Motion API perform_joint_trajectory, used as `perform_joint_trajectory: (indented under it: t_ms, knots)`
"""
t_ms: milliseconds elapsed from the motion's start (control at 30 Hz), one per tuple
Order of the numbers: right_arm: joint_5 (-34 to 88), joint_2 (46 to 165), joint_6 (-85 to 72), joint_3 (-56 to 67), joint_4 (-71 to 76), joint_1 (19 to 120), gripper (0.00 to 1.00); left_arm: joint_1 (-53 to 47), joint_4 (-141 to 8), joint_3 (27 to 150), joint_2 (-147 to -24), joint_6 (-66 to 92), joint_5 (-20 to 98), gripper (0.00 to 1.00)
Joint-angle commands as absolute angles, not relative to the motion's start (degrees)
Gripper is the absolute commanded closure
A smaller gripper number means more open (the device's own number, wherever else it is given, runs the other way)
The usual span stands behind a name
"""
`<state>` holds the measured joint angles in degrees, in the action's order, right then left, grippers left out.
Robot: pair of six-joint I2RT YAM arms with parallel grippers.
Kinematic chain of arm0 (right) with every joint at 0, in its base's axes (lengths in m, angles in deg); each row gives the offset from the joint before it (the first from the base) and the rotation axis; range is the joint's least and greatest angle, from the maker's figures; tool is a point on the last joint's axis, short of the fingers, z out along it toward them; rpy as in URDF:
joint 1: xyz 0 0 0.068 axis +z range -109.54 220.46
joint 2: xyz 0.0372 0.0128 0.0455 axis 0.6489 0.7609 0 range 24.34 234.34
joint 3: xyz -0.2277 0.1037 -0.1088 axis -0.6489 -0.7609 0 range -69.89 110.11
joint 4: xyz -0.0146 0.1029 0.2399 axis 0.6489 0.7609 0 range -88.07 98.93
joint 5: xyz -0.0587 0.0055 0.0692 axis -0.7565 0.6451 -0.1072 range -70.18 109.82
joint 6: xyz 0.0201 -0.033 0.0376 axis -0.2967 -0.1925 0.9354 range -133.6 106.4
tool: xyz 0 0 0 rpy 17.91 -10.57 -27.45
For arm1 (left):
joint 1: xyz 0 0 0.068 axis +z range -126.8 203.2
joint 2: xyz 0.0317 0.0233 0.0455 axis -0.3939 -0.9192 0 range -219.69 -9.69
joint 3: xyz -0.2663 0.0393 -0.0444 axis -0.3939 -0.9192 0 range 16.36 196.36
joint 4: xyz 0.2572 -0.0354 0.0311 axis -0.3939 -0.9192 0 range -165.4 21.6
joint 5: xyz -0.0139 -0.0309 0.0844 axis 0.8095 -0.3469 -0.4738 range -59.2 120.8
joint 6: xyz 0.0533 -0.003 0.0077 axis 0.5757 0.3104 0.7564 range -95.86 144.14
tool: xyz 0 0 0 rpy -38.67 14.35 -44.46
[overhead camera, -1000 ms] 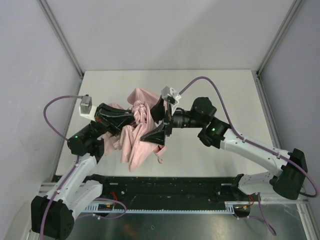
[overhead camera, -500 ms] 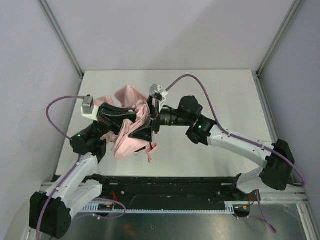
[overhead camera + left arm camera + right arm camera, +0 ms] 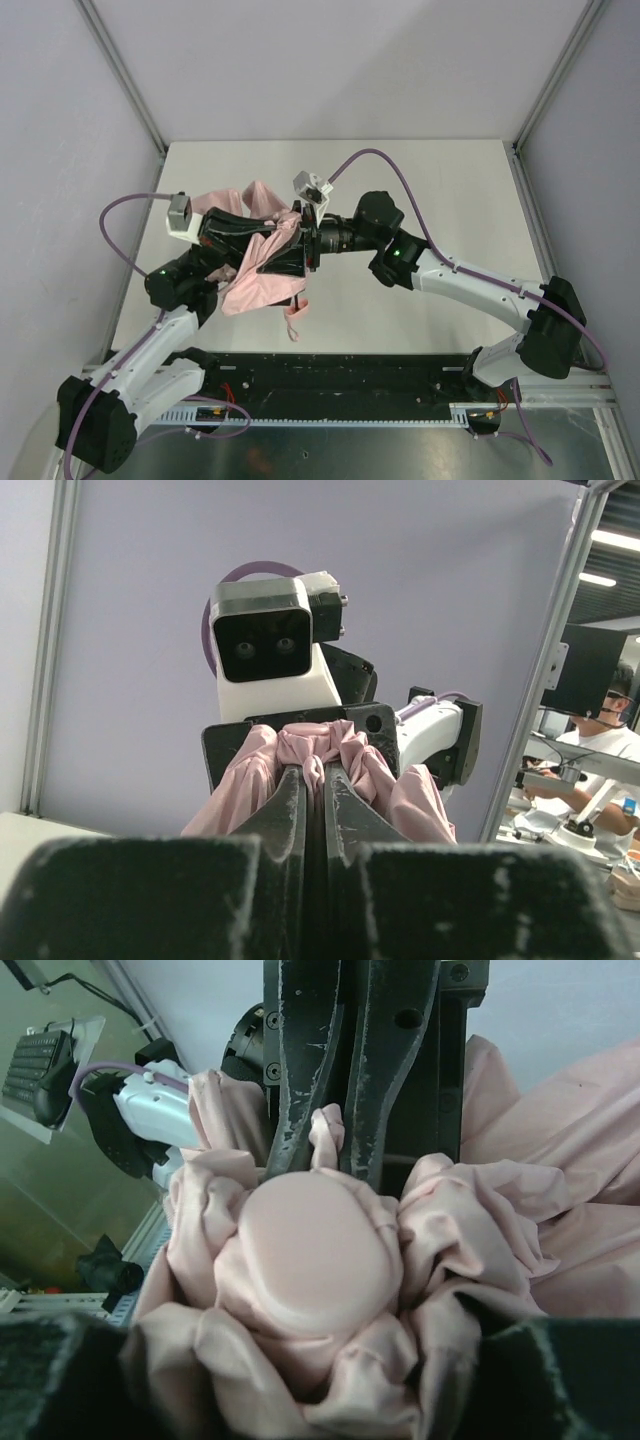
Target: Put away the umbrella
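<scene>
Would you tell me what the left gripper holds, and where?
The left gripper pinches a fold of pink fabric on the umbrella, beside its rounded end.

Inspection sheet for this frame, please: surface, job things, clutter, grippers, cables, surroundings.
Surface: white table, no marks seen.
Job's things: umbrella, pink fabric loose and bunched, held between both grippers; a pink loop hangs below.
Clutter: nothing seen.
Grippers: left gripper shut on a fabric fold; right gripper closed around the bunched end.
Cables: purple cables arc off each wrist, clear of the fabric.
Surroundings: grey walls; person at a desk beyond.
</scene>
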<state>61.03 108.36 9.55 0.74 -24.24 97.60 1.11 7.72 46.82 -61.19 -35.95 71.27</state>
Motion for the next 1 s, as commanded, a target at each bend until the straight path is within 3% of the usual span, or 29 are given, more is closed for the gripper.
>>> perform_joint_trajectory:
  t_ms: [0,100,167,267,367,433,800,967]
  knots:
    - [62.1,109.4,12.8,3.6,-27.7,99.9,0.95,-2.0,27.4,47.6,-62.3,-33.6,72.4,1.0]
    - [62.3,107.7,13.5,2.5,-26.6,99.8,0.99,-2.1,27.4,47.6,-62.8,-33.9,72.2,0.99]
    - [61.5,105.5,14.7,0.3,-26.4,99.4,1.0,-2.2,27.4,47.5,-63.1,-34.4,71.8,0.91]
    - [60.7,101.8,16.9,-3.5,-25.1,97.7,1.0,-2.0,27.0,47.2,-63.5,-34.9,70.7,0.58]
    - [60.3,97.3,16.9,-7.2,-20.8,96.4,1.0,-0.6,25.4,48.0,-64.2,-36.4,70.9,0.16]
    - [59.7,94.2,16.9,-10.0,-18.4,95.5,1.0,0.5,23.8,49.0,-64.9,-37.1,72.2,0.05]
    - [54.4,76.5,14.7,-16.8,-1.6,82.0,1.0,6.1,-0.8,52.3,-62.8,-30.3,72.5,0.01]
    - [34.0,74.7,2.5,-11.1,19.1,72.4,1.0,8.7,-19.7,56.1,-58.7,-24.7,68.1,0.02]
